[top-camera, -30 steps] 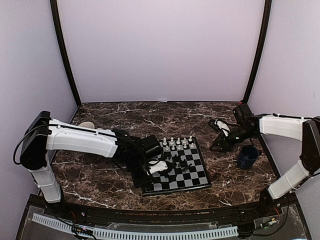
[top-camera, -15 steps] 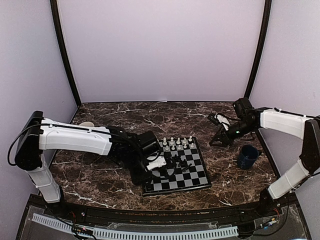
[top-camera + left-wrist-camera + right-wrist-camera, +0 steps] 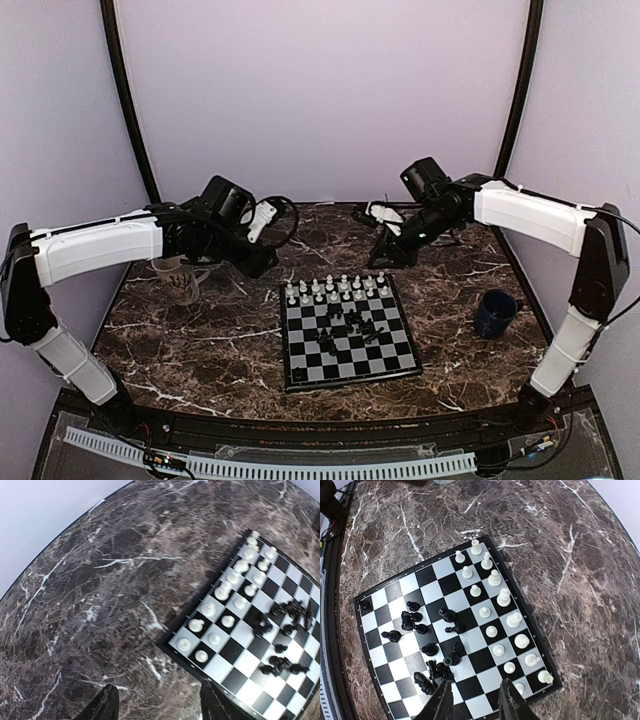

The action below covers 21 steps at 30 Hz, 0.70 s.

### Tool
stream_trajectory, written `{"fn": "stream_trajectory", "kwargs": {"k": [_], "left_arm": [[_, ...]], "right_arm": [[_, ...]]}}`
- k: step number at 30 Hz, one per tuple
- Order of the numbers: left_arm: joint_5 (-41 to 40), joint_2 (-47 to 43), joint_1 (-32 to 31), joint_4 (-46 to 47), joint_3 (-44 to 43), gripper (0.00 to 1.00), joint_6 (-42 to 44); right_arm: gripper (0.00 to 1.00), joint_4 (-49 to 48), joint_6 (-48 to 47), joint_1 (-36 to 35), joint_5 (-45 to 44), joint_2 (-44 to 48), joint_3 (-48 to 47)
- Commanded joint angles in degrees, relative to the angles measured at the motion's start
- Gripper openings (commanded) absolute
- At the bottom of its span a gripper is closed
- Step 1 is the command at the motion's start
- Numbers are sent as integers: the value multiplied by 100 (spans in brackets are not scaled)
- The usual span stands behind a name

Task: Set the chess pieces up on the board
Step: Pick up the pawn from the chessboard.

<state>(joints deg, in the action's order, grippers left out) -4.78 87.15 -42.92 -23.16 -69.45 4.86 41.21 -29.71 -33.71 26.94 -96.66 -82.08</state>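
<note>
Black-silver checked board point(image 3: 392, 357); white pieces point(image 3: 336, 289), black pieces point(image 3: 352, 326) (brown-marbled table point(image 3: 200, 345))

You can't tell the black chess pieces point(image 3: 263, 626) apart in the left wrist view — they're smeared. The board point(image 3: 231, 651) runs off that view's right and bottom edges.

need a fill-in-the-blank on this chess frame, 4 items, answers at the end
1. In the top view, the white pieces stand in two rows along the ___ edge of the board.
2. Most black pieces are clustered near the board's ___.
3. The blue mug stands to the ___ of the board.
4. The left gripper and right gripper are both ___, with nothing between their fingers.

Missing words: far; middle; right; open.
</note>
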Motion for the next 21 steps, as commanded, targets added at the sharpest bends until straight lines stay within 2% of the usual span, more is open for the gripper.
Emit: {"fn": "stream_trajectory", "kwargs": {"k": [1,4,7,15,21], "left_arm": [[33,535,534,759,-395,57,-412],[81,836,888,869,-622,54,-646],[287,838,1170,1226,-399,53,-883],[262,414,1229,1753,207,53,-848],[160,282,1240,1756,222,54,-903]], "right_arm": [[31,381,-87,-545,-665,-554,-467],[30,550,-223,-980,-1028,-891,-724],[29,669,-307,-1328,-1270,-1173,-921],[29,862,-252,-1876,-1394,-1950,-1448],[35,1019,-192,-2151,-1315,-2479,-1921]]}}
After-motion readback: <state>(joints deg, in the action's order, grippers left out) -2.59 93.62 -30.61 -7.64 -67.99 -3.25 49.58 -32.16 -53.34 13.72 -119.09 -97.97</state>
